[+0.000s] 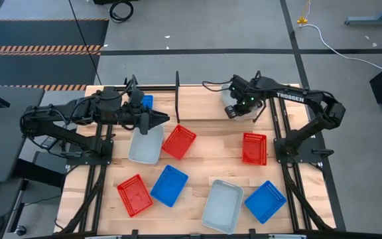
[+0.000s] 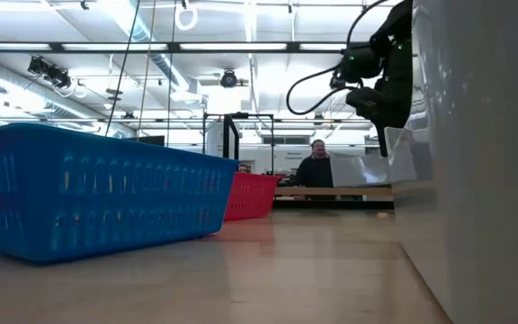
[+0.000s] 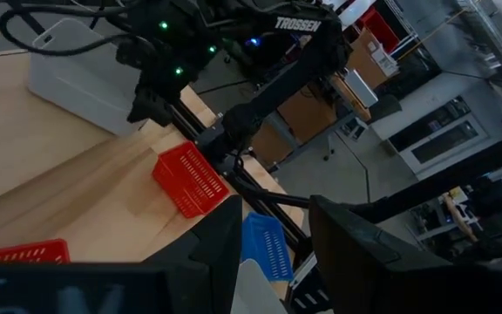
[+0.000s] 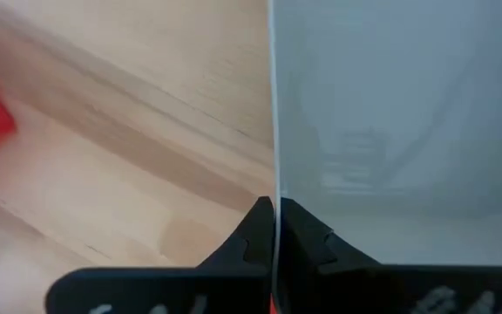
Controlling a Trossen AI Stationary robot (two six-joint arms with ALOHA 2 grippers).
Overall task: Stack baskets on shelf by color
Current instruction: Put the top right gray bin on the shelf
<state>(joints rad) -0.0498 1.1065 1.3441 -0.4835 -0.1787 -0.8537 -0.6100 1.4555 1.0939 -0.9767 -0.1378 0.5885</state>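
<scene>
From above, the right gripper [image 1: 233, 110] sat at the table's far side, pinched on a pale basket [image 1: 229, 104]. The left gripper [image 1: 163, 119] hovered over another pale basket [image 1: 144, 145], fingers parted, holding nothing. The right wrist view showed its jaws clamped on the pale basket's thin wall [image 4: 274, 131].

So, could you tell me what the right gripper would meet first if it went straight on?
Probably the wooden shelf board, right beside the pale grey-white basket whose wall the right gripper pinches; depth is unclear.
</scene>
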